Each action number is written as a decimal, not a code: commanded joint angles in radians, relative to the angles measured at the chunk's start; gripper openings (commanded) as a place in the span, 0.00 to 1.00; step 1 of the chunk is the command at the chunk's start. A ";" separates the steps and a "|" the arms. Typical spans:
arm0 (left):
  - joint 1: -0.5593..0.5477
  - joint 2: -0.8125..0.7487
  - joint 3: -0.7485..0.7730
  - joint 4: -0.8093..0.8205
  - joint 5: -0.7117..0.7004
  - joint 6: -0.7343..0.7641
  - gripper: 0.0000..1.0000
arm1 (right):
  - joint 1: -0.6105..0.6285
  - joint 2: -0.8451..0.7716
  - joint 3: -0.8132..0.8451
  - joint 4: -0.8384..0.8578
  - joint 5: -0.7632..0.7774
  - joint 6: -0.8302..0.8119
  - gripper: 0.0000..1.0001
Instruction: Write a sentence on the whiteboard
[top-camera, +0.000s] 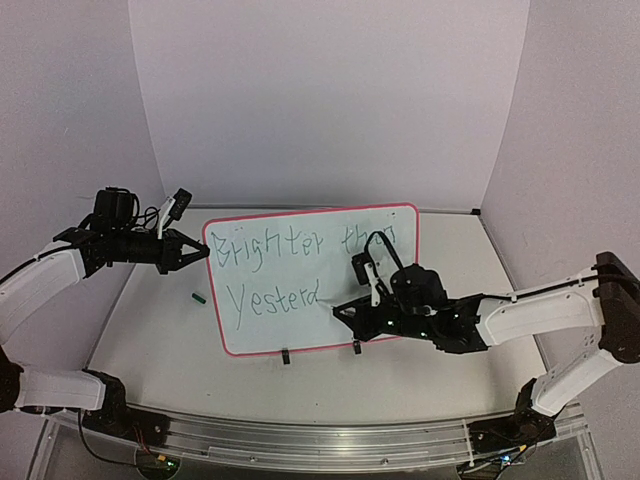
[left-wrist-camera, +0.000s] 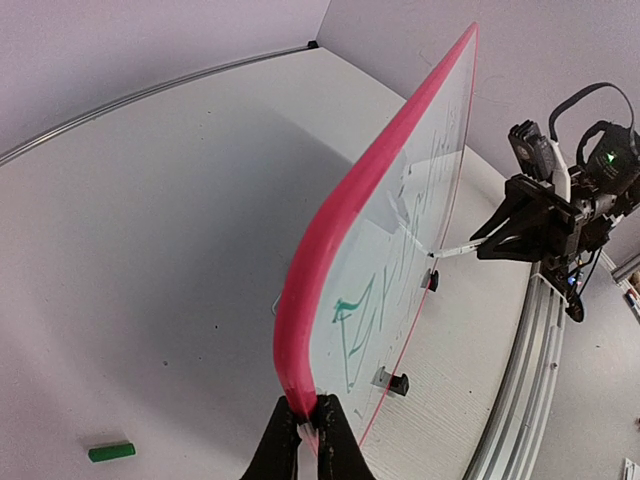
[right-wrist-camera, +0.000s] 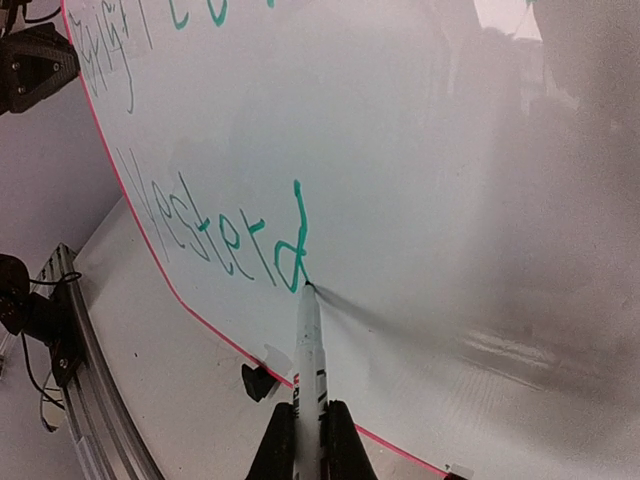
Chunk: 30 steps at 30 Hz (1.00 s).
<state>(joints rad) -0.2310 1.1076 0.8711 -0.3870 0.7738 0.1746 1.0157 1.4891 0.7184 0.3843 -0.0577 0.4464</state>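
The whiteboard, white with a red-pink frame, stands tilted on its near long edge at mid-table. The sentence in green reads "Brighter than" with "Yesterd" below it. My left gripper is shut on the board's left frame edge, the jaws pinching it. My right gripper is shut on a white marker. The marker's tip touches the board at the foot of the last "d". In the right wrist view the gripper clamps the marker's barrel.
A small green marker cap lies on the grey tabletop left of the board, also seen as the cap. Two black clips sit on the board's near edge. White walls enclose the back and sides.
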 joint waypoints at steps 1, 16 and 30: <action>-0.033 0.037 -0.011 -0.094 -0.037 0.042 0.00 | -0.003 -0.025 -0.018 -0.029 0.015 0.011 0.00; -0.034 0.036 -0.011 -0.094 -0.036 0.042 0.00 | -0.004 -0.129 -0.044 -0.022 0.047 -0.008 0.00; -0.035 0.035 -0.012 -0.093 -0.039 0.043 0.00 | -0.024 -0.088 -0.022 -0.015 0.058 -0.014 0.00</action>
<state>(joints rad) -0.2314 1.1076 0.8711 -0.3870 0.7738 0.1748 1.0054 1.3893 0.6773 0.3480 -0.0190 0.4458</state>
